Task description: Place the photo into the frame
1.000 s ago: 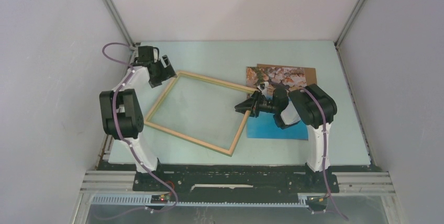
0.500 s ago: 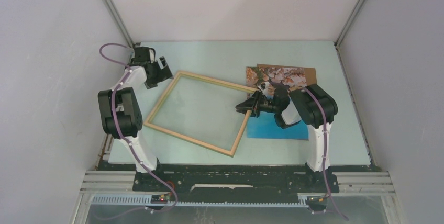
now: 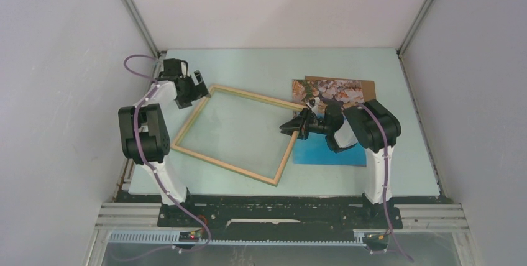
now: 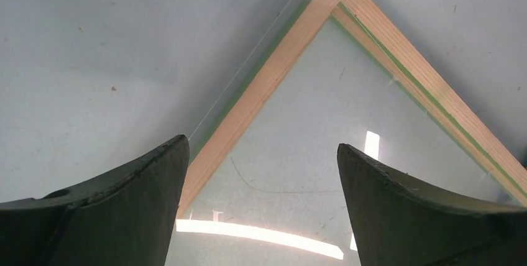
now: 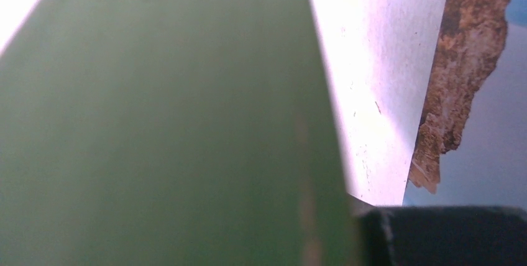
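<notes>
Nearest the bases, the frame [image 3: 224, 165] lies skewed on the counter [image 3: 261, 67], pale wood face up. Midway back, the right jaws reach in from the right and look closed on the frame's right rail. That wrist view is filled by the rail's green underside with one black finger beside it, so I judge that edge pinched and perhaps a little raised. Under and behind that arm the photo [image 3: 329, 154] lies flat on the counter, partly hidden. Its left edge is just beside the rail, and it is not yet inside the frame.

At the far-left corner the left jaws stand open, straddling the corner without touching it. A clear pane [image 4: 323, 135] shows there with its edge poking out past the rail, so it seems loose. Farthest back, a brown board [image 3: 371, 83] peeks from under the photo.

The step in hand seems to be securing the frame for moving or turning. To do it well:
- Close the left jaws squarely on the corner rail before the right side goes higher.
- Raise both ends together.
- Keep the tilt shallow — a steep one could let the pane slide out.
- Keep the rail clear of the photo's edge.
</notes>
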`<state>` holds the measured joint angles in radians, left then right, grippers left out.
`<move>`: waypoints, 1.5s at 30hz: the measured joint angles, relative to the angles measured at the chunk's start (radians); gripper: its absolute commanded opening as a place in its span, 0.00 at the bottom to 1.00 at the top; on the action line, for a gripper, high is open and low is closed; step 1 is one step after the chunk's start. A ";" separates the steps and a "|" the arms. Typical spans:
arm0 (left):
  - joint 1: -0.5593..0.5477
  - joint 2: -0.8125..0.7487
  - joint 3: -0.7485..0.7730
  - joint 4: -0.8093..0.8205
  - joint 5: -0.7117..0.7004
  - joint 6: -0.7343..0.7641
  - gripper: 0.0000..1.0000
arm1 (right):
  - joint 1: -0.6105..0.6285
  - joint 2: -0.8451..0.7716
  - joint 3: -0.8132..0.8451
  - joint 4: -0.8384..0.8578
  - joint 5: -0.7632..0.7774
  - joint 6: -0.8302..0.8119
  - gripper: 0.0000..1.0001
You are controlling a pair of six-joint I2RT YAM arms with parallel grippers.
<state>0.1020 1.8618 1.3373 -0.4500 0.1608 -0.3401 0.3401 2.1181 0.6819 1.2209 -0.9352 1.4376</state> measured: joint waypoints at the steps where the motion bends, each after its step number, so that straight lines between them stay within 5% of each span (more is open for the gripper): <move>1: -0.003 0.000 0.000 0.000 0.000 0.000 0.95 | 0.000 -0.001 0.000 -0.003 0.000 0.000 0.35; 45: -0.001 0.054 0.001 0.012 -0.012 0.010 0.97 | 0.015 -0.050 0.000 -0.037 0.002 -0.044 0.33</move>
<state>0.1009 1.9156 1.3380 -0.4377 0.1490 -0.3302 0.3553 2.0682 0.6819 1.1839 -0.9337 1.3937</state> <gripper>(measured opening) 0.972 0.338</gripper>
